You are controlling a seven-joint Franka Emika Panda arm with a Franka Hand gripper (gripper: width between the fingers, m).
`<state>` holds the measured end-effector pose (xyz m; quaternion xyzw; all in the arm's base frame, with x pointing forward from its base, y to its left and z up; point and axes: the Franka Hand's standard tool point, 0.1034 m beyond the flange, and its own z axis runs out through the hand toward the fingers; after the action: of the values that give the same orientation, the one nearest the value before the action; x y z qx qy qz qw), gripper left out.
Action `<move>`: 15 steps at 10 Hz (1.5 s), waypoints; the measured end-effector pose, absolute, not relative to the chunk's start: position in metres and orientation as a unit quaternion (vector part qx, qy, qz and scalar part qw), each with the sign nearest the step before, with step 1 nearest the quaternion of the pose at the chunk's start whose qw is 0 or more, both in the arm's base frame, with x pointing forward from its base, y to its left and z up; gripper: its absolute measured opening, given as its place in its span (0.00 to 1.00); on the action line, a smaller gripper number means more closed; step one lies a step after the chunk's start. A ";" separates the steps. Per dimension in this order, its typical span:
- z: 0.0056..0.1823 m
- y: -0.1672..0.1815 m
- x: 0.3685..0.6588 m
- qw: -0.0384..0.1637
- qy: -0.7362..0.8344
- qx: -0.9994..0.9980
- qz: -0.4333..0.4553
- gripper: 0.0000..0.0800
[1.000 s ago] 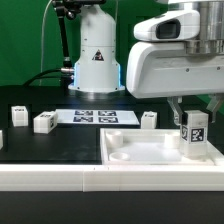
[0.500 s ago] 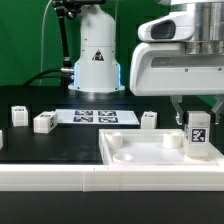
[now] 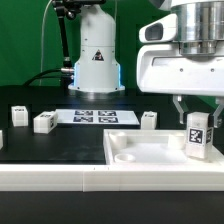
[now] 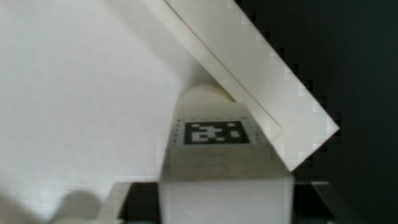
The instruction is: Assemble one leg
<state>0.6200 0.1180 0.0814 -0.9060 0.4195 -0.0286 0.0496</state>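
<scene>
Gripping the leg (image 3: pixel 198 142) upright at a corner of the tray (image 3: pixel 130 152), the claw (image 3: pixel 199 117) is clamped on it; a black-and-white square tag (image 3: pixel 198 129) marks its face.

No words legible (only a fiducial tag (image 3: pixel 197 127) on the leg (image 3: pixel 198 143)).

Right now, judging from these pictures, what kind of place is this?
Most likely a robotics lab bench, not a home or a workshop. A green backdrop hangs behind a black table, the marker board lies on the table, and the leg carries a fiducial tag.
</scene>
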 end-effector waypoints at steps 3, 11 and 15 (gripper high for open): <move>0.081 0.116 0.621 0.053 0.536 -0.842 -0.015 0.36; 0.081 0.118 0.622 0.055 0.417 -0.907 -0.021 0.80; 0.086 0.125 0.622 0.031 0.185 -0.982 -0.023 0.81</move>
<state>0.6222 0.1253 0.0856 -0.9820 0.1852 -0.0226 0.0308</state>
